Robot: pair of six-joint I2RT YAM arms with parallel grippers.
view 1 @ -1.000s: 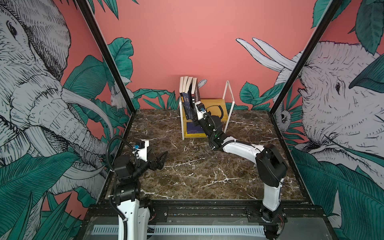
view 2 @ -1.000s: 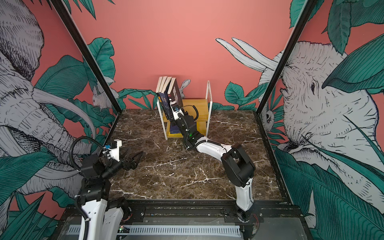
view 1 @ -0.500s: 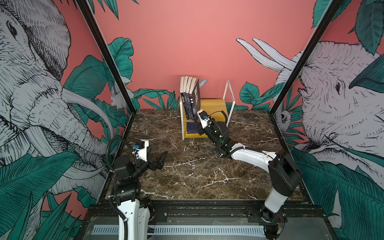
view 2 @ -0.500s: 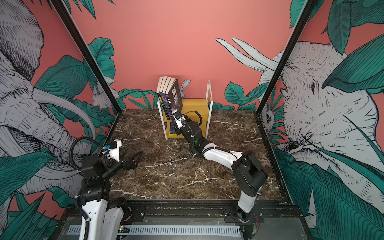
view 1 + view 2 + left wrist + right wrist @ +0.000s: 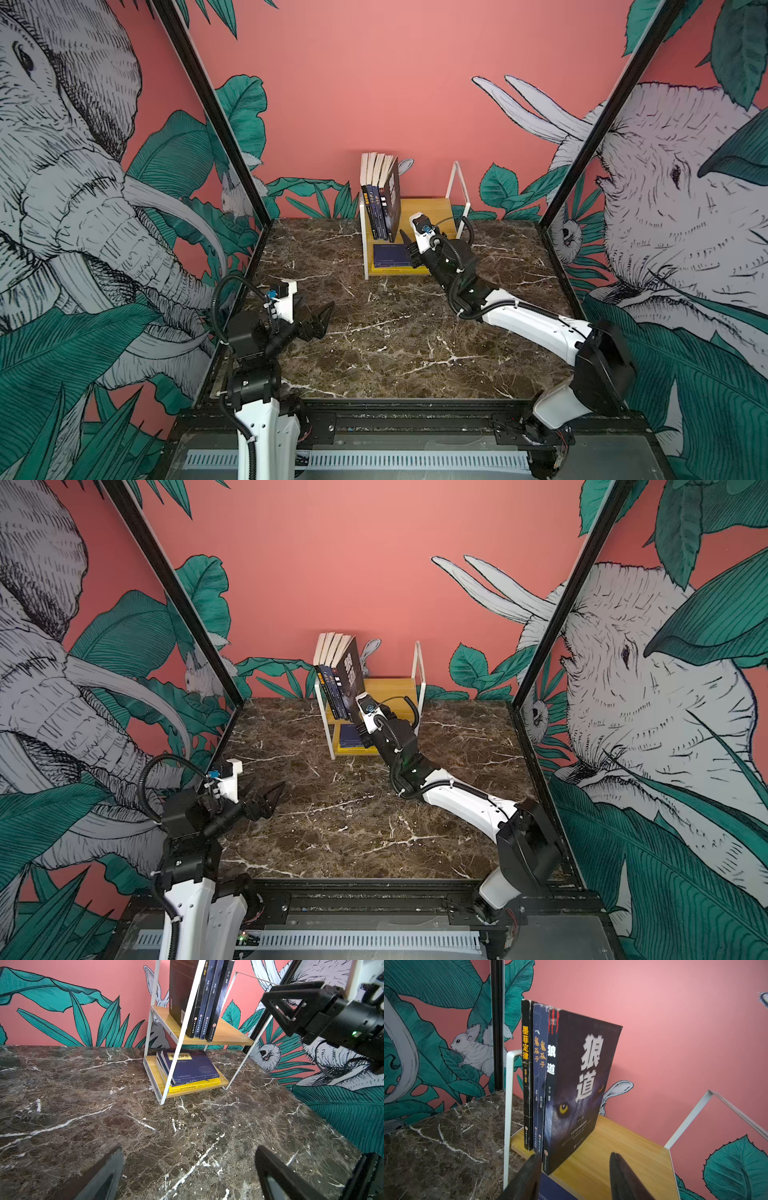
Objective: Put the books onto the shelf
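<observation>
- Distance counts against the left gripper [image 5: 320, 318]: it hangs wide open and empty over the front left of the table [image 5: 374, 345], well apart from the shelf [image 5: 428, 210]
- Navy books [image 5: 191, 1066] lie flat in a stack on the lower tier, on top of a yellow book [image 5: 193, 1087]
- At the left end of the upper tier a black book [image 5: 525, 1064], a purple-blue pair [image 5: 539, 1068] and the wolf book [image 5: 583, 1084] stand upright, spines to the front, long axes vertical, packed toward the left frame post; the wolf book is outermost
- Nearer by far, the right gripper [image 5: 574, 1159] sits just in front of the wolf book's lower front corner, jaws apart and clamping nothing; the book lies straight ahead of it
- To the right of the wolf book the upper board is bare up to the right frame loop [image 5: 457, 183], so I judge that the book could tip that way if brushed; a straight pull back toward the front crosses only bare table
</observation>
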